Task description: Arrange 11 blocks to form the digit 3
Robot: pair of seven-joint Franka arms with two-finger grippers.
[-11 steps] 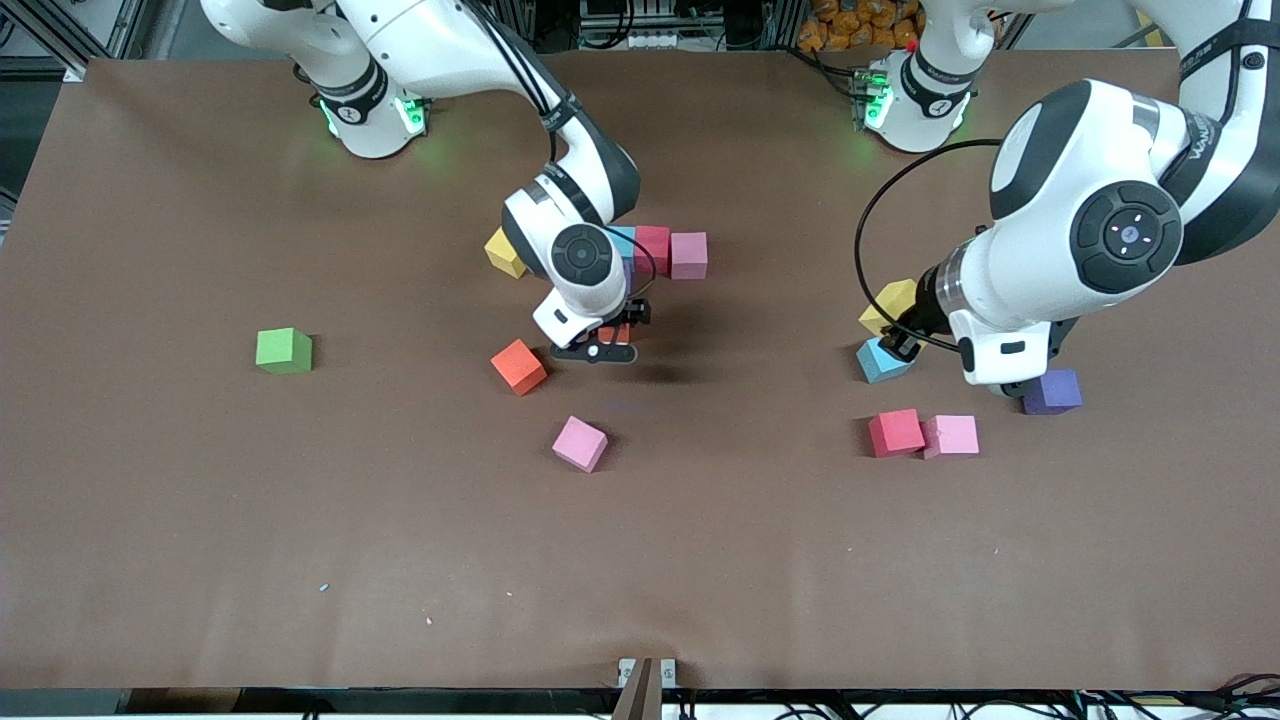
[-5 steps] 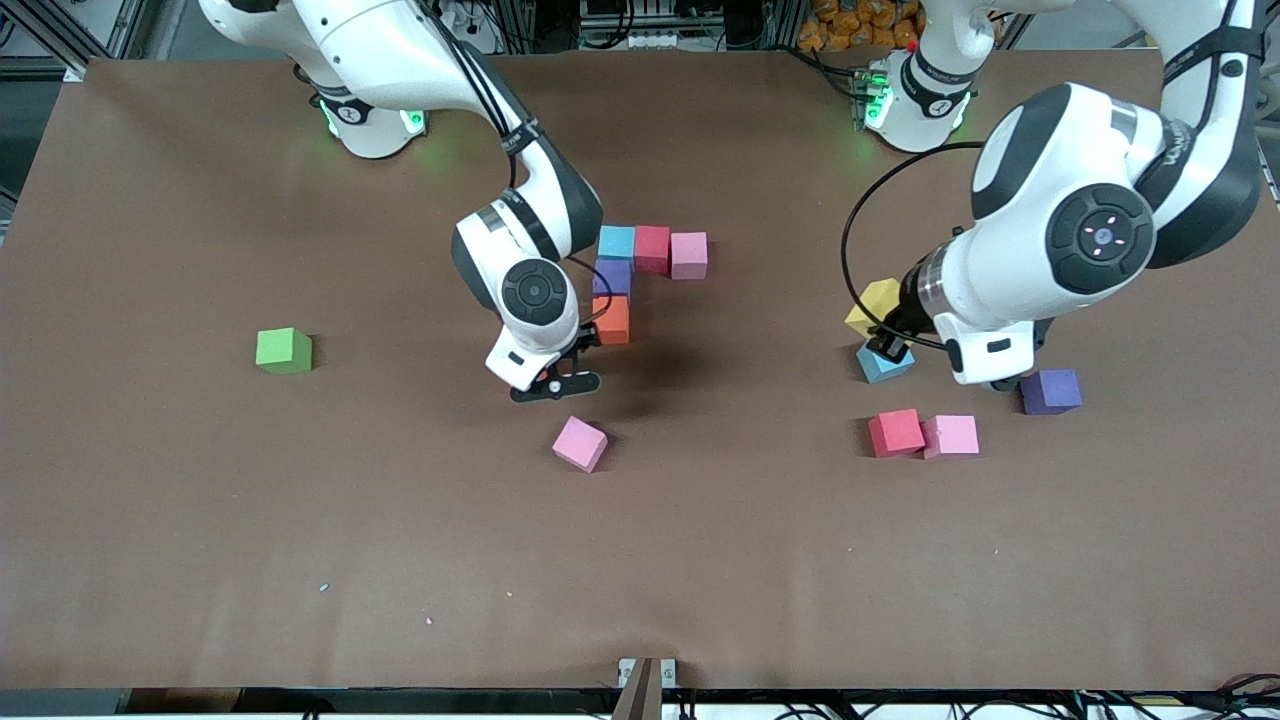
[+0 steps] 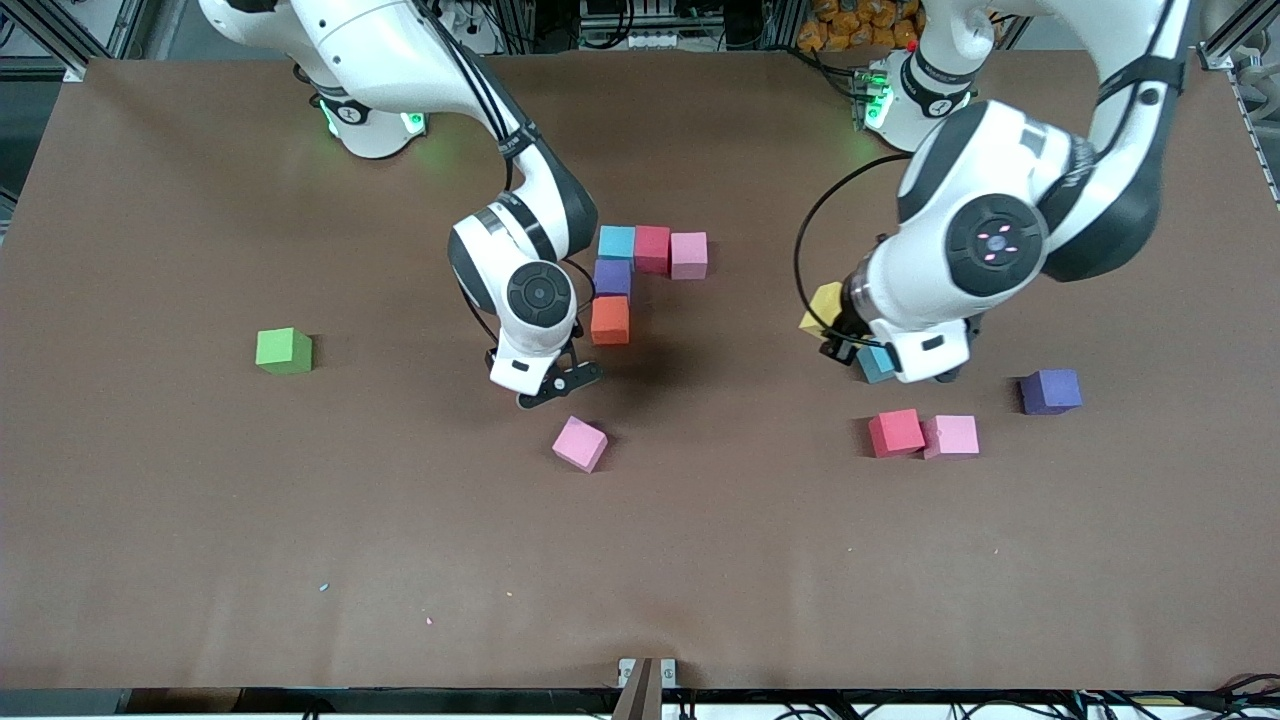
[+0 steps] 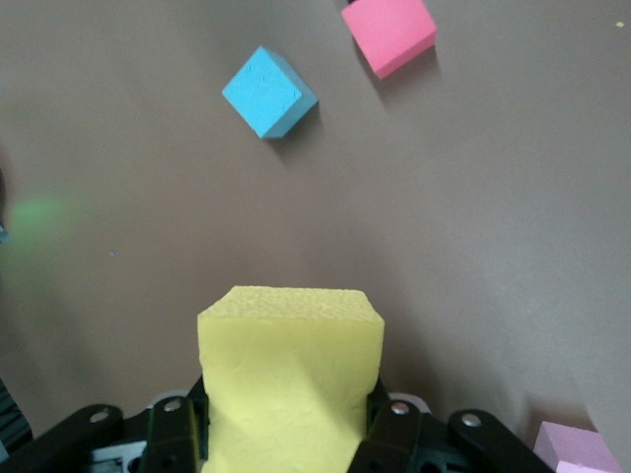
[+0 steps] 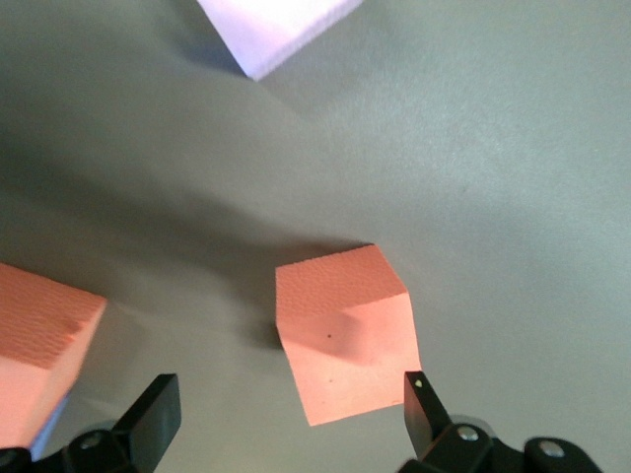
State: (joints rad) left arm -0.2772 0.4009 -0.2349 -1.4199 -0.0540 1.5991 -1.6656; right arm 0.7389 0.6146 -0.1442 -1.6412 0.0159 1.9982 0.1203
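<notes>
Yellow foam cube (image 4: 291,379), pebbly-faced, pinched in left claw (image 4: 291,434); right claw (image 5: 286,414) agape, seemingly over orange cube (image 5: 345,340).

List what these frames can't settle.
- Loose orange cube: hidden in the front view by the right arm's wrist. Only the right wrist view shows it, under the open right gripper.
- Light blue cube: partly covered in the front view by the left arm's hand.
- Left gripper: the inner faces of its fingertips are hidden by the yellow cube it holds.
- Pale cube: cut by the right wrist view's edge, colour unclear.

Five blocks (image 3: 628,271) touch, as do two at right; others (image 3: 921,433) lie apart.
</notes>
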